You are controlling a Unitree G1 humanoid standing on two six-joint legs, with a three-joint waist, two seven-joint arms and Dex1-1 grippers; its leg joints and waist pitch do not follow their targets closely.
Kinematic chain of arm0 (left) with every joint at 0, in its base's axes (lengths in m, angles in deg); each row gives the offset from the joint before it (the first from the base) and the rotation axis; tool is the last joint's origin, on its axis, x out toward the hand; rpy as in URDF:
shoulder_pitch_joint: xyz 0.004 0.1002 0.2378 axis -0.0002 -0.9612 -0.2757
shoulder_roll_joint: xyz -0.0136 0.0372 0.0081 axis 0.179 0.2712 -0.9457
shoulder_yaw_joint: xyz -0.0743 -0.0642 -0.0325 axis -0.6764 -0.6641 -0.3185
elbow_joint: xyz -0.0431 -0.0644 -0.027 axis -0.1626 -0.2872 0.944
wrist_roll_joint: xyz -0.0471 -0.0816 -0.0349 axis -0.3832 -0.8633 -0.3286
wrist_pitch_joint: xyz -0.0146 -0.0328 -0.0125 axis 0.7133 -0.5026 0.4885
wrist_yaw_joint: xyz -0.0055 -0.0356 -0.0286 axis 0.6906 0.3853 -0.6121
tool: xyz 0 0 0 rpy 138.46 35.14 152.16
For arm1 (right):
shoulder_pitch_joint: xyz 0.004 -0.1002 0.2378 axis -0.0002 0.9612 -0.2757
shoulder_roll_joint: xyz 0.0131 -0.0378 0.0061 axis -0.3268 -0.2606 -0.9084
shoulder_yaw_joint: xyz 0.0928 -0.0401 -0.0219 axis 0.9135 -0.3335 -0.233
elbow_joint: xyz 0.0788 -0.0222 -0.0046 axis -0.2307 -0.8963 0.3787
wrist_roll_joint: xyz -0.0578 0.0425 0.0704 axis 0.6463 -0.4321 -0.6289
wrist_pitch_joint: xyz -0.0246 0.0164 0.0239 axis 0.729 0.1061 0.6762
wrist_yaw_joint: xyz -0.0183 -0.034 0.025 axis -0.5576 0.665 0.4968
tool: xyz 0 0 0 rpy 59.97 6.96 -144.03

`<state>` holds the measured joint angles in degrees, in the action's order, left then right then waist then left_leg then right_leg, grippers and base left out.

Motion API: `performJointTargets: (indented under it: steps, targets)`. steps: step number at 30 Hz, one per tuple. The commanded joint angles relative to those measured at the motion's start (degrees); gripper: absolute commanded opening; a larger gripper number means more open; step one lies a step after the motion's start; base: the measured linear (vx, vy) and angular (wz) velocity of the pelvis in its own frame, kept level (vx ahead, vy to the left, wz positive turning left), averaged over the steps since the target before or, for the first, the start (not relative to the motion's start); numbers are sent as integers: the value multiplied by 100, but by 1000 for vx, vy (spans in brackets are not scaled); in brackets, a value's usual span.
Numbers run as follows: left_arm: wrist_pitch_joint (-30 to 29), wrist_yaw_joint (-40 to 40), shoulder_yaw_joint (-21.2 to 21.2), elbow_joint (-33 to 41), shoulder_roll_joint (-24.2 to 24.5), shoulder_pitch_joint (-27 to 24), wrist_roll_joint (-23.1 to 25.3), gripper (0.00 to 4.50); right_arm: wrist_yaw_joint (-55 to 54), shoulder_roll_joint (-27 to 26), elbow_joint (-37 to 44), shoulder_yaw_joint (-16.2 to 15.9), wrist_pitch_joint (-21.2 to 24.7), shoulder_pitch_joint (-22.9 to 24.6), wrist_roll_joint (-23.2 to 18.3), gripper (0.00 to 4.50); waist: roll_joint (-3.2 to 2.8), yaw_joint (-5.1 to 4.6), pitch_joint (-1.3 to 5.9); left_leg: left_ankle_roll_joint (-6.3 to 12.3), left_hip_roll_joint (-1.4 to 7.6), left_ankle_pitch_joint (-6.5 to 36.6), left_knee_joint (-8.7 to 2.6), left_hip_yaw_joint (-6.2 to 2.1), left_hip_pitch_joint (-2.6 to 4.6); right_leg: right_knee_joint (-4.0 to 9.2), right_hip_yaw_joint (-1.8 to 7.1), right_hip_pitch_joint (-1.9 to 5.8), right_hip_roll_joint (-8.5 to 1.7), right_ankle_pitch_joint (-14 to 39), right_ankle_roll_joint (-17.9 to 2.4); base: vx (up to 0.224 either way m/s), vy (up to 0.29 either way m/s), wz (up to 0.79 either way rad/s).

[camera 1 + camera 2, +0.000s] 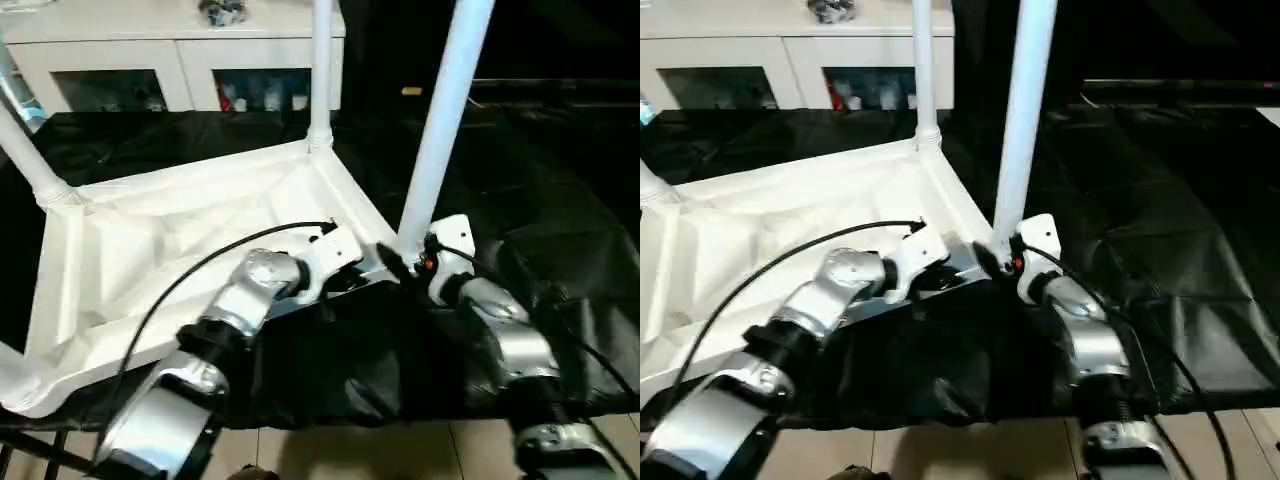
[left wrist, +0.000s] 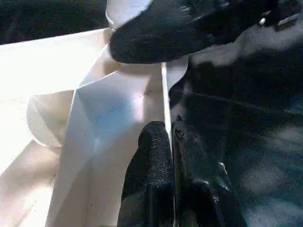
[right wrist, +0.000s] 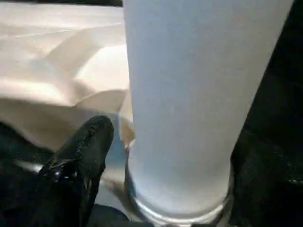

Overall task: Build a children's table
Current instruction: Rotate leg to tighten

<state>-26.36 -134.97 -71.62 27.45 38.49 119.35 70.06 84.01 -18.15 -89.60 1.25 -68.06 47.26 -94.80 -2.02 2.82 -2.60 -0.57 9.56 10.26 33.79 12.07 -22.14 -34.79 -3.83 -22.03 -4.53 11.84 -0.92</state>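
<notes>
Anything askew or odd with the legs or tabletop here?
The near leg leans away from the far leg, which stands straight; it looks not squarely seated in the tabletop corner. Nothing looks broken.

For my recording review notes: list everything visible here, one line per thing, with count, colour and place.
tabletop: one, white, upside down on the work table.
legs: four seen, white, standing up from the tabletop's corner sockets; the near-right one sits beside the right gripper.
work table: one, black-covered, under everything.
cabinet: one, white with glass doors, behind the work table.
floor: light tiles, along the near edge.
left gripper: black fingers shut on the tabletop's rim.
right gripper: black fingers at the near-right leg's base.
</notes>
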Motion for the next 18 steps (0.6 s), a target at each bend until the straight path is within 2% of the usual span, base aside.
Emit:
performJointTargets:
  steps: [1, 3, 7, 10, 14, 18]
  targets:
    - [357, -522, 184, 316, 17, -60, -220, 0, 1023, 55, 308, -611, -169, 108, -159, 380, 75, 35, 341, 487, 429, 1053, -370, -239, 100, 432, 302, 244, -516, 562, -1333, 0, 0, 0]
    - [380, -716, 184, 362, 123, -86, -267, 0, 1352, 189, 390, -685, -152, 146, -201, 380, 69, 42, 335, 528, 437, 1041, -370, -226, 110, 430, 296, 219, -497, 538, -1376, 0, 0, 0]
    - [421, -1282, 124, 477, 387, -147, -453, 0, 2501, 637, 756, -972, 100, 278, -436, 380, 72, 97, 321, 439, 467, 1221, -390, -226, 134, 435, 285, 215, -487, 885, -1382, 0, 0, 0]
    - [495, -1415, 141, 463, 488, -158, -440, 0, 2903, 804, 933, -1122, 251, 337, -512, 380, 69, 120, 317, 417, 475, 1253, -398, -224, 135, 432, 296, 199, -491, 869, -1383, 0, 0, 0]
    - [558, -1626, 215, 505, 631, -202, -450, 0, 3244, 931, 1064, -1285, 383, 373, -554, 346, 83, 160, 317, 339, 469, 1270, -399, -226, 142, 441, 302, 192, -513, 1019, -1360, 0, 0, 0]
    - [577, -1865, 268, 564, 722, -236, -468, 0, 3550, 1006, 1231, -1440, 661, 427, -633, 307, 82, 186, 316, 360, 471, 1168, -401, -224, 135, 433, 304, 197, -505, 952, -1328, 0, 0, 0]
